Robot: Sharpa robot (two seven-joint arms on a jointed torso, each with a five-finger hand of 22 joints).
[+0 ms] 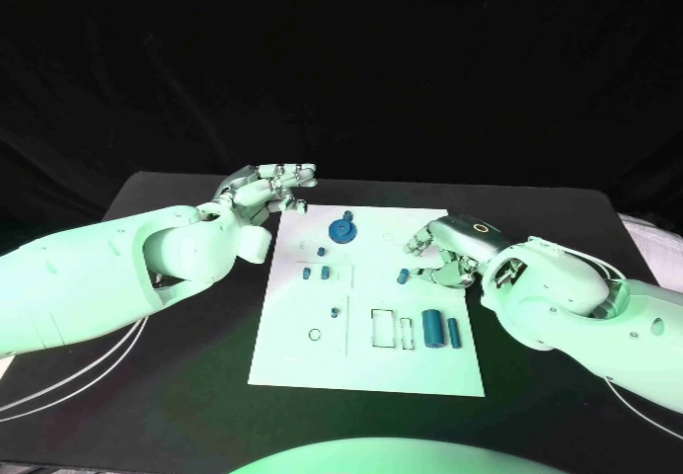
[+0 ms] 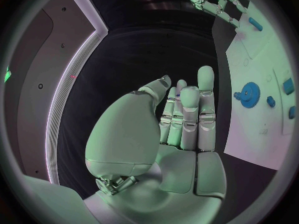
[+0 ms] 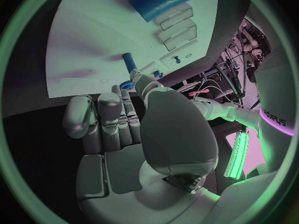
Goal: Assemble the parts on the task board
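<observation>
The white task board (image 1: 373, 367) lies in the middle of the black table. A blue gear (image 1: 343, 231) stands near its far edge, also visible as the gear (image 2: 250, 93) in the left wrist view. Small blue pegs (image 1: 315, 271) sit left of centre, and two blue cylinders (image 1: 441, 330) lie at the right beside a rectangular slot (image 1: 384, 328). My left hand (image 1: 267, 190) hovers off the board's far left corner, fingers (image 2: 187, 109) fairly straight and holding nothing. My right hand (image 1: 447, 253) is over the right edge, its fingers (image 3: 106, 117) apart and just short of a small blue peg (image 1: 403, 276).
A small round hole is in the board's near left part. Bare black table (image 1: 186, 395) flanks the board on both sides. In the left wrist view my right hand (image 2: 215, 0) shows beyond the board (image 2: 249, 129).
</observation>
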